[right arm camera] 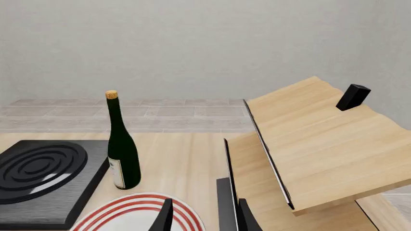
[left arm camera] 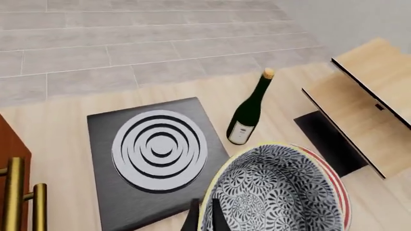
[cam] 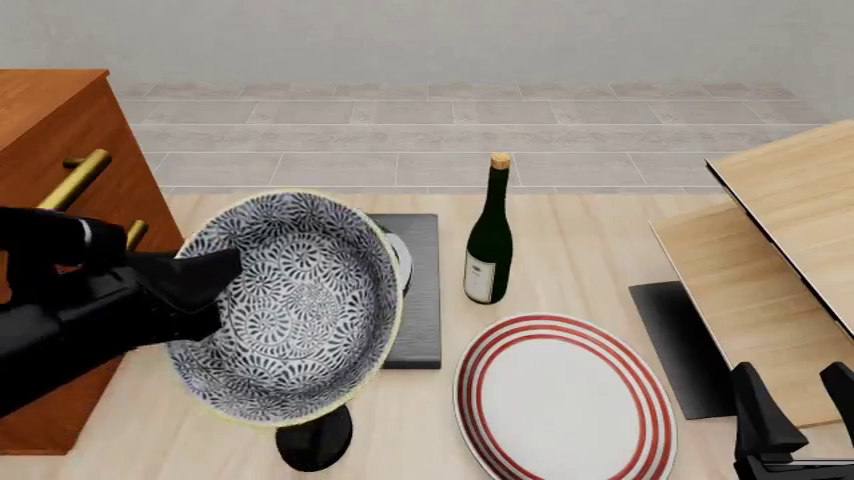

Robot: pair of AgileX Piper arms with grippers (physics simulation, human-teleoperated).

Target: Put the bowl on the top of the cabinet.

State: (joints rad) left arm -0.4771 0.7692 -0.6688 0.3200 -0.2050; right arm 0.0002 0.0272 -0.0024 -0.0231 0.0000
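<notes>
**Bowl held in the air beside the cabinet**

We see the left gripper (cam: 200, 290) closed on the rim of the bowl (cam: 294, 305), one dark finger inside the patterned wall. The bowl hangs tilted above the table (cam: 587, 260), its opening turned toward the front camera, a black object on the wood below. It sits just at 3 o'clock of the cabinet (cam: 54, 120), lower than the cabinet's top, and partly covers the stove (cam: 420, 290).

From the bowl, the wine bottle (cam: 489, 240) stands upright at 2 o'clock, and the white plate (cam: 567, 400) with red rings lies flat at 4 o'clock. Pale wood boards (cam: 787, 230) slope at the table's 3 o'clock edge over a dark mat (cam: 674, 340).

The right gripper (cam: 794, 415) hovers low at 5 o'clock, its fingers apart and holding nothing.

The table is light wood with a soft grain. Beyond it runs a floor (cam: 400, 130) of grey tiles in long rows, ending at a plain pale wall (cam: 427, 40).
</notes>
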